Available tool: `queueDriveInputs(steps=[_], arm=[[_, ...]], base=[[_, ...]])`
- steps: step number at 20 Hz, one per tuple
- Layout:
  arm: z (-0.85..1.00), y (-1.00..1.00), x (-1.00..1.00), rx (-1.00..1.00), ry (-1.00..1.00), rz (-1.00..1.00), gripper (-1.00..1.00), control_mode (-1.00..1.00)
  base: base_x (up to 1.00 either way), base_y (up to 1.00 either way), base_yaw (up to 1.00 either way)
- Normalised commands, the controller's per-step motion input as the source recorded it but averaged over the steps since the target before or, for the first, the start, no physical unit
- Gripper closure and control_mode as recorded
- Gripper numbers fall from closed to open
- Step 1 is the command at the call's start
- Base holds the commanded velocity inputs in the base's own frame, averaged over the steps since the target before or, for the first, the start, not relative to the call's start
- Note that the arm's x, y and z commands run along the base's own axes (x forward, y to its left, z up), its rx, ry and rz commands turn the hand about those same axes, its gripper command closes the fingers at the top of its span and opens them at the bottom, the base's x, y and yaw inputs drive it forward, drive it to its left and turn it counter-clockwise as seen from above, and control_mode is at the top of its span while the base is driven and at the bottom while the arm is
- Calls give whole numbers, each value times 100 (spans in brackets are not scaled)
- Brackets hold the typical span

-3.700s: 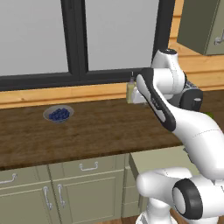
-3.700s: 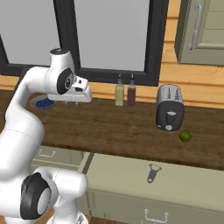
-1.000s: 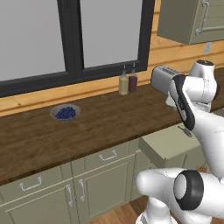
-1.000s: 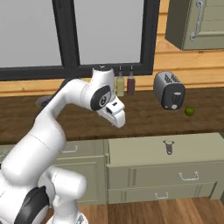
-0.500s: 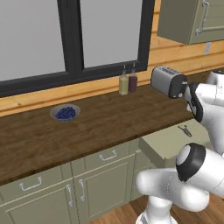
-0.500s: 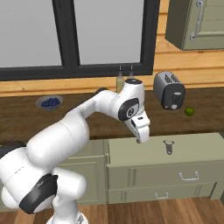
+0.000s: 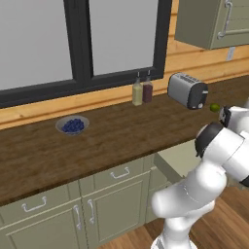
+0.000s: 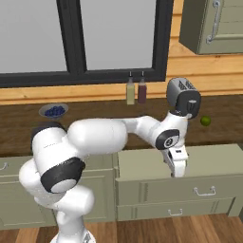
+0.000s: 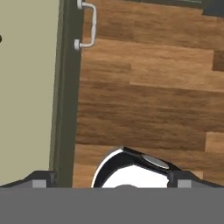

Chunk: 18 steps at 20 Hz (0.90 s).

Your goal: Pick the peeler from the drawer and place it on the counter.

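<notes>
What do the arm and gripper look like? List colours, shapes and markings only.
The arm is made of glossy white, rounded, tube-like segments. Its joints are dark grey to black, and the joint cap near the wrist is a black disc with a small pale ring mark. The gripper is a white block with two small dark grey fingertips. No cables are visible.

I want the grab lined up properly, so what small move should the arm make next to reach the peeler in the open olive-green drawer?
Probably shift the open two-finger gripper inward over the wide olive-green drawer. It hangs at the drawer's front edge, and the hand view looks mostly past that edge at the brown plank floor, with the pale drawer bottom off to one side.
</notes>
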Motion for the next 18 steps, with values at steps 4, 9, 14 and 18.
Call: queueDriveInputs(steps=[4, 9, 14, 18], arm=[[-39, -63, 11, 25, 2, 0, -100, -100], [-25, -1, 27, 3, 0, 0, -100, -100], [-53, 0, 20, -1, -7, 2, -100, -100], [-47, 0, 35, -1, -12, 2, -100, -100]], base=[[0, 0, 0], [0, 0, 0], [0, 0, 0], [0, 0, 0]])
